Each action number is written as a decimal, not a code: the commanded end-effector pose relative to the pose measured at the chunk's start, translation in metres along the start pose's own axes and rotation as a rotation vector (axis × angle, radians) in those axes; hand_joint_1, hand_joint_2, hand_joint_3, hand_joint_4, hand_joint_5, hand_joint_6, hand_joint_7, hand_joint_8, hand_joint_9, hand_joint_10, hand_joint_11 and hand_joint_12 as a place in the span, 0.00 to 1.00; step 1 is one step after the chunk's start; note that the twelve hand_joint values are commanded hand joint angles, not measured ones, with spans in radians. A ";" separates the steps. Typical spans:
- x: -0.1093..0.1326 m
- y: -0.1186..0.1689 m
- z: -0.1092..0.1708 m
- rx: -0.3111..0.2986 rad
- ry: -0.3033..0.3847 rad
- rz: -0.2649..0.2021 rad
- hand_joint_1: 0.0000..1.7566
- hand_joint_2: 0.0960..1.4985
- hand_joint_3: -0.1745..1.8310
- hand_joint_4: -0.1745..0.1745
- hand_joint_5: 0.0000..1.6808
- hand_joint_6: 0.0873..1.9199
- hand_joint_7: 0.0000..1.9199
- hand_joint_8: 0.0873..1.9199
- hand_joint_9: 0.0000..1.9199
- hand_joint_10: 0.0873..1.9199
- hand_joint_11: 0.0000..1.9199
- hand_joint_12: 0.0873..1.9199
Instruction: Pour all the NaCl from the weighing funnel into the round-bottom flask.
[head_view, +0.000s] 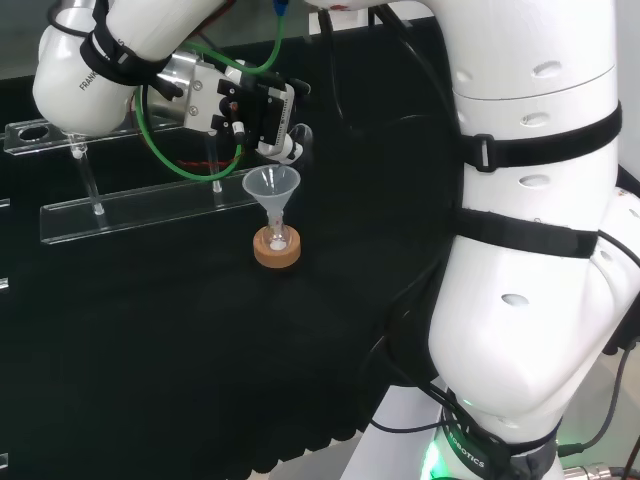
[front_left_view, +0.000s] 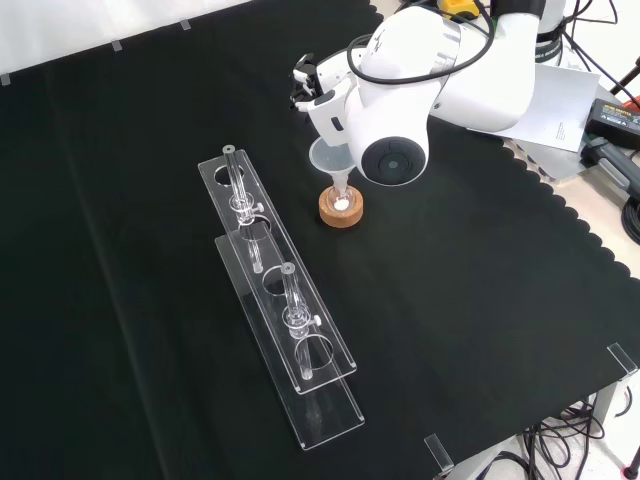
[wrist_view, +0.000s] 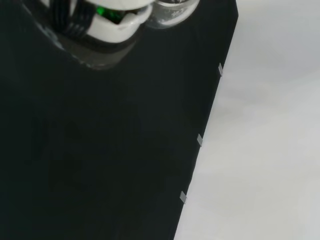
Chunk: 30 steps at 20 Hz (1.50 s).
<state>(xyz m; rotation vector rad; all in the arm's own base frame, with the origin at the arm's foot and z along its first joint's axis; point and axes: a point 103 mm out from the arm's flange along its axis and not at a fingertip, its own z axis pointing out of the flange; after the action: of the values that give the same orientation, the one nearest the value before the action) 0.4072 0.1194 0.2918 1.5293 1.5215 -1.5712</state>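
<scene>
With the hand (head_view: 262, 112) poised just above the plastic funnel (head_view: 271, 188) seated in the flask (head_view: 277, 240) on its cork ring (head_view: 277, 252), grip state indeterminate, tip any held weighing vessel slowly so that the salt drops inside the funnel rim.

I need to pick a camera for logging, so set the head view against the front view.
Head view alone: green cables looping at the wrist, and the hand seen from the side above the funnel. Front view alone: both ends of the clear rack, a glass tube standing in it, and papers beyond the cloth. Both: the funnel sitting in the flask on its cork ring.
</scene>
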 end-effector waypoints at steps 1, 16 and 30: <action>-0.001 0.000 0.002 -0.004 0.007 0.000 0.64 0.44 0.35 1.00 0.77 0.26 0.40 0.30 0.64 0.00 0.56 0.42; -0.010 -0.001 0.021 -0.034 0.192 -0.016 0.64 0.44 0.35 1.00 0.78 0.26 0.39 0.31 0.64 0.00 0.56 0.42; -0.028 -0.003 0.047 -0.034 0.529 -0.022 0.64 0.44 0.35 1.00 0.77 0.26 0.39 0.31 0.64 0.00 0.57 0.42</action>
<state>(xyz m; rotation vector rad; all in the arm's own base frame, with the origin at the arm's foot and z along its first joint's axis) 0.3967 0.0829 0.3049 1.8580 1.7507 -1.3069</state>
